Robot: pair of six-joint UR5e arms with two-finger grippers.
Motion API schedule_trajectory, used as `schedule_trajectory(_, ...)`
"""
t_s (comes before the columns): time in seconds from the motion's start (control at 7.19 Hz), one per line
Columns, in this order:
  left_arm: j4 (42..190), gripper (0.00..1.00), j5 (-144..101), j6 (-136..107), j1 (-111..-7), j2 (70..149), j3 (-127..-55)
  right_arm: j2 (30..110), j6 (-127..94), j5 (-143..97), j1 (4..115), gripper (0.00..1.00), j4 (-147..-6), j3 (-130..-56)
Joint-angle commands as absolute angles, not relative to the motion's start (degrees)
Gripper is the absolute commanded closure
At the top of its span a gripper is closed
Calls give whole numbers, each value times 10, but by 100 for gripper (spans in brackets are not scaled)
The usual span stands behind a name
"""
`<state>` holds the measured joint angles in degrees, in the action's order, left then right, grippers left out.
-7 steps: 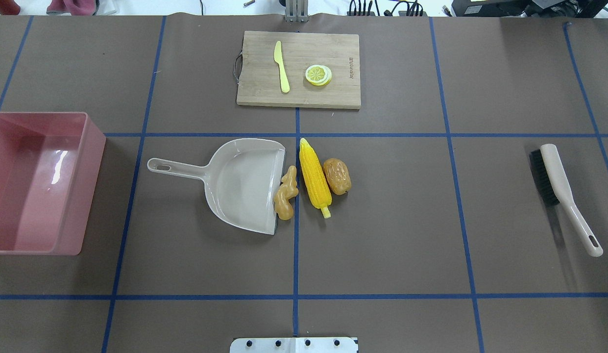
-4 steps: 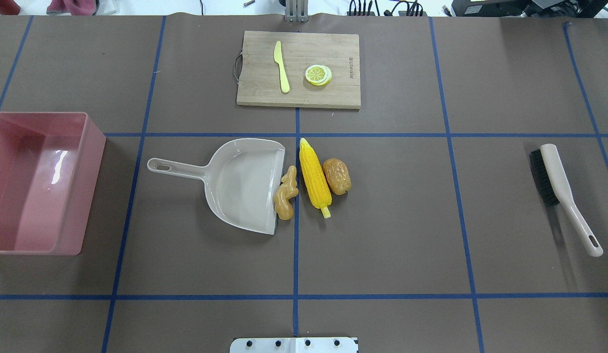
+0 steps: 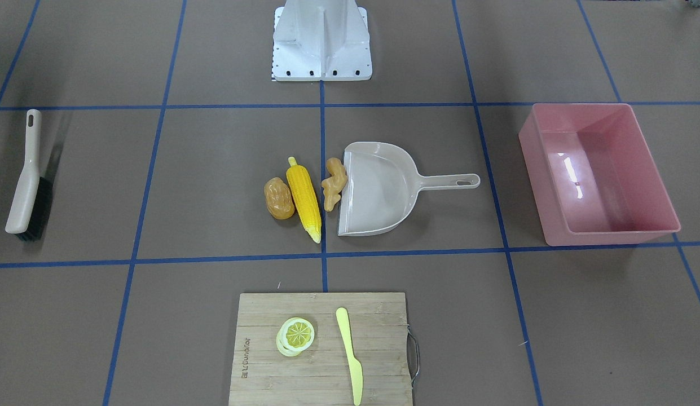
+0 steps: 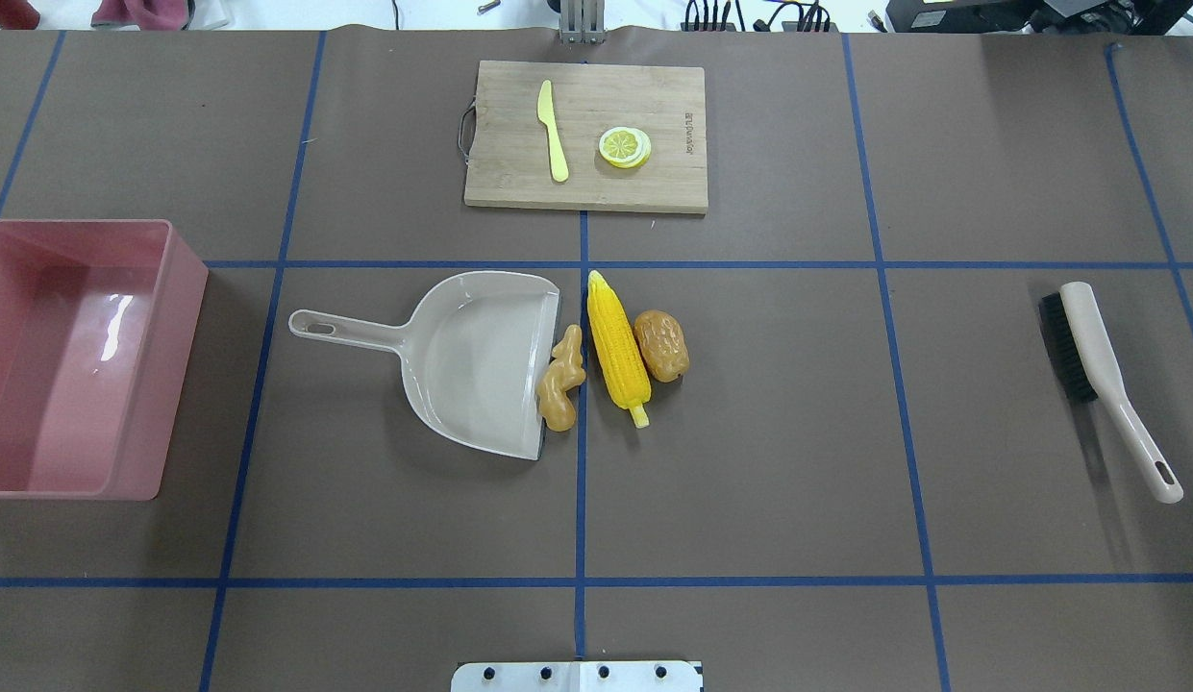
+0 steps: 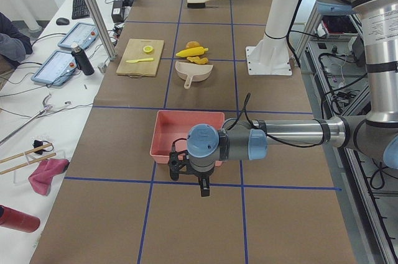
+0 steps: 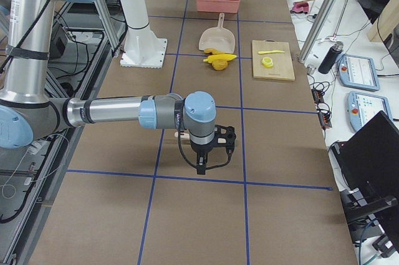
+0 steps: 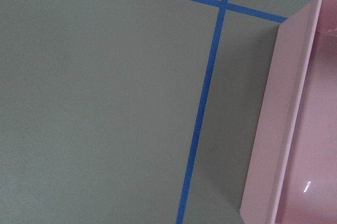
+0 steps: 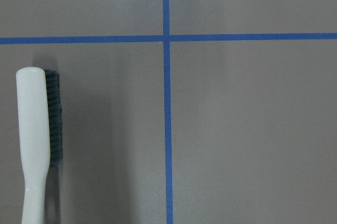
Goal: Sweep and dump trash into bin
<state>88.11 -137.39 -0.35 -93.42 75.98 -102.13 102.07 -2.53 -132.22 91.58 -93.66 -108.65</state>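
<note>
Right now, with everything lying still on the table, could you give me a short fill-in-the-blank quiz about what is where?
1. The ginger root lies at the open edge of the beige ____.
2. The corn cob lies between the ginger root and the ____.
3. On the cutting board, a lemon slice sits beside a pale yellow plastic ____.
4. The pink bin holds ____ of the three toy foods.

Missing words: dustpan; potato; knife; none.
</note>
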Motion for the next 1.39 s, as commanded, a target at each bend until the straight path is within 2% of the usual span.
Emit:
schedule_trajectory(0.0,880,2,-1368,-13,-934,760,-1018,1018,-27,-1324,916,0,-936,-1085)
schedule_trajectory(0.83,882,2,-1368,-18,-934,760,-1019,1015,-47,-1332,915,0,-935,-1104)
schedule_trajectory(1.25,882,2,-1372,-18,-936,753,-1023,1036,-178,-1352,862,0,-936,-1205)
